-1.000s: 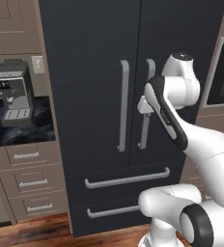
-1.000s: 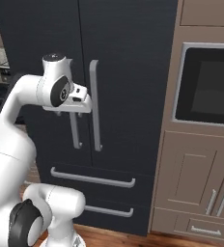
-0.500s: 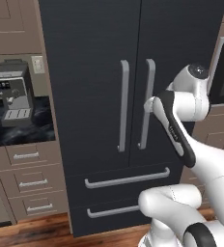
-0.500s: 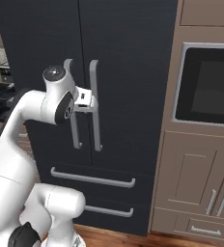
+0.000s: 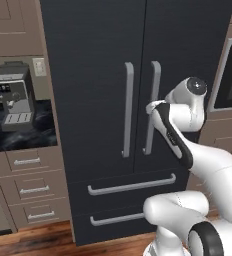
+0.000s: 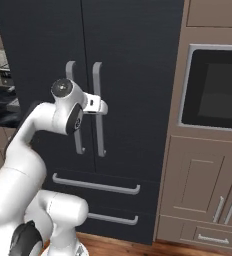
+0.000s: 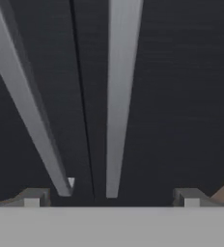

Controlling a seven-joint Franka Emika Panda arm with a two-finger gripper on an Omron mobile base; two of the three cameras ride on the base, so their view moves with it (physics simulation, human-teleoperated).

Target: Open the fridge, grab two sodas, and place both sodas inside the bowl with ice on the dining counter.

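At the far left, a grey coffee machine [image 5: 14,95] stands on a dark marbled counter [image 5: 23,135], with brown drawers [image 5: 30,185] under it; no writing on it is readable. Next comes the fridge [image 5: 93,60], tall and dark charcoal, with both doors closed and a thin seam between them. Its two grey bar handles, the left handle [image 5: 128,110] and the right handle [image 5: 152,107], stand upright on either side of that seam, and two long drawer pulls [image 5: 132,186] lie below. The gripper [image 6: 102,106] is at the right handle, at about its middle height, with free door surface around it. In the hand view its fingertips [image 7: 33,198] stand wide apart, and the right handle [image 7: 121,96] runs between them without touching; the left handle [image 7: 29,96] passes beside. To the right of the fridge, a black built-in oven [image 6: 215,87] sits in brown wood cabinets [image 6: 203,185], close to the fridge edge.
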